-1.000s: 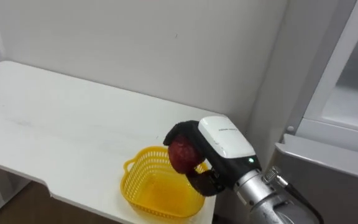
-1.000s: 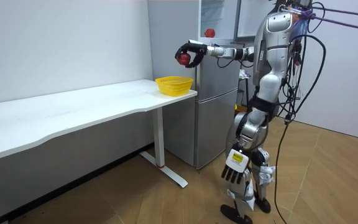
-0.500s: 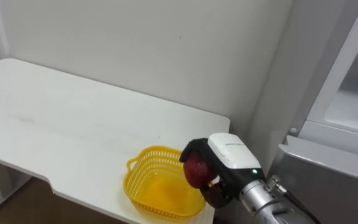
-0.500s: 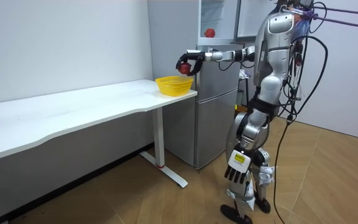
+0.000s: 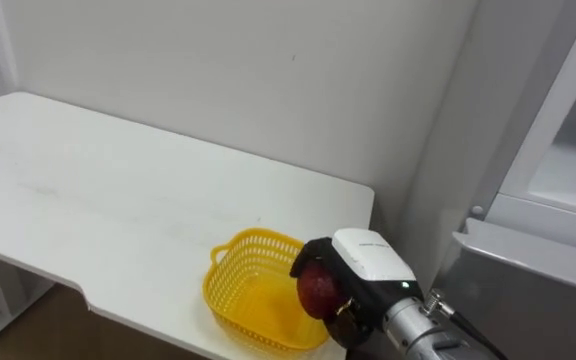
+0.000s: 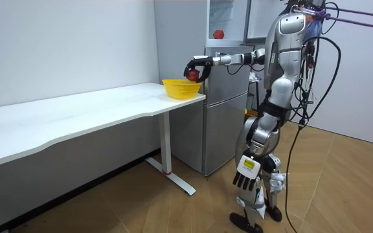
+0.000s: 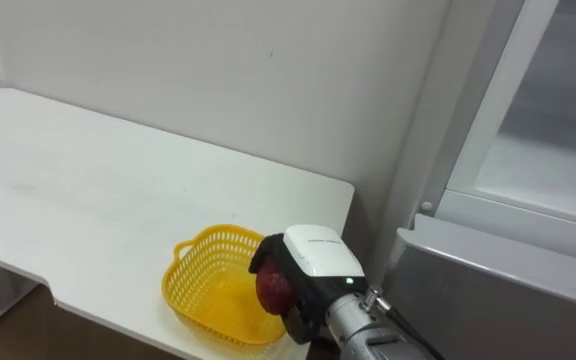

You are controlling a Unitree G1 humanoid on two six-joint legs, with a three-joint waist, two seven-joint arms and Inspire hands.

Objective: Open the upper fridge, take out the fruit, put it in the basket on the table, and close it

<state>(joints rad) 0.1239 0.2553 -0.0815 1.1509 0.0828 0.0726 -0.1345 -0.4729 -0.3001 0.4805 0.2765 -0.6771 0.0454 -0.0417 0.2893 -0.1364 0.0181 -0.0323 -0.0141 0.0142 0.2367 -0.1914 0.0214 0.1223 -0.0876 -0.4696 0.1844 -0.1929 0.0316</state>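
Bare test room dressed as a home kitchen, plain white walls, light wood-plank floor, long white table on white legs, tall silver-grey fridge beside it.

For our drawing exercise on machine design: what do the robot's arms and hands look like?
The right hand has black fingers and a rounded white plate on its back, with a small green light near the wrist; its forearm is a silver metal cylinder. The left hand looks alike: white back plate, dark fingers.
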